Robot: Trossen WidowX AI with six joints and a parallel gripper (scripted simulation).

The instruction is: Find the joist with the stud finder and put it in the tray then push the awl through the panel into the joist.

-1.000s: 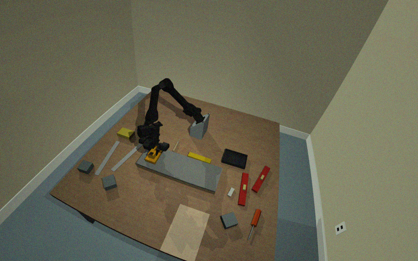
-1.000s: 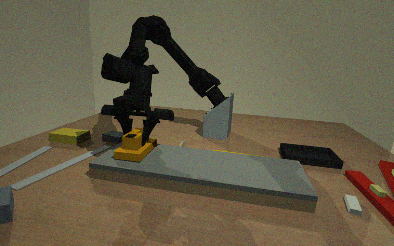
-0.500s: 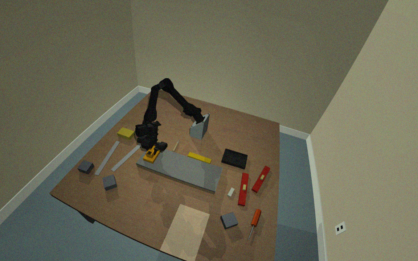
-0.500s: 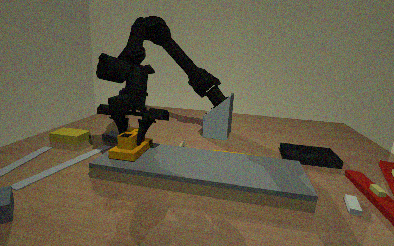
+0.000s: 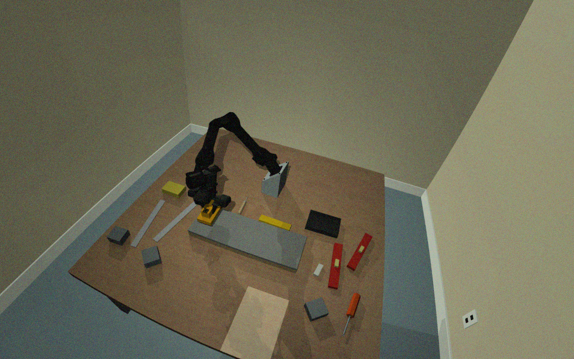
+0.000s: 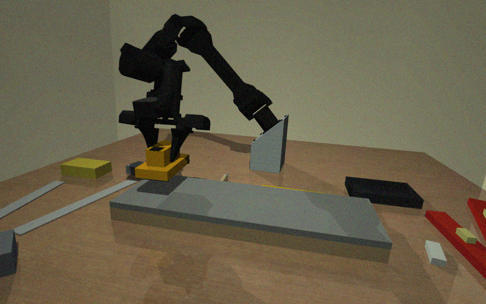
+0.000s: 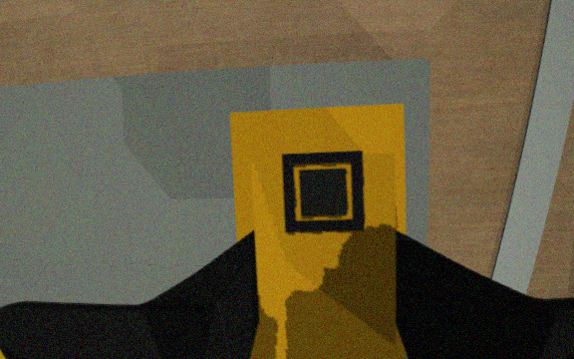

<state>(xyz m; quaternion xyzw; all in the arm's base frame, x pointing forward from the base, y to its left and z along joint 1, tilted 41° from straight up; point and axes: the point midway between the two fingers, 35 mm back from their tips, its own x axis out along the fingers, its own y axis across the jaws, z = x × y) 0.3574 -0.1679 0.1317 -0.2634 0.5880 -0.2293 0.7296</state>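
Observation:
My gripper (image 5: 211, 208) (image 6: 163, 153) (image 7: 320, 234) is shut on the yellow stud finder (image 5: 206, 218) (image 6: 152, 173) (image 7: 317, 135). The stud finder is level and slightly above the left end of the grey floor panel (image 5: 256, 242) (image 6: 256, 207) (image 7: 167, 249), with its shadow below. Its square display is dark in the wrist view. No hole shows in the visible panel surface. The black tray (image 5: 320, 232) (image 6: 388, 200) is empty, behind the panel's right end. The orange-handled awl (image 5: 353, 304) lies at the front right in the top view. The joist is hidden.
Two red levels (image 5: 334, 276) (image 5: 355, 262) and a white block (image 5: 318, 269) (image 6: 434, 252) lie right of the panel. A yellow bar (image 5: 274, 222) and a tan stick (image 5: 242, 207) lie behind it. Two grey strips (image 5: 147, 223) (image 5: 174, 223) and a yellow block (image 5: 173, 188) (image 6: 85, 167) lie left.

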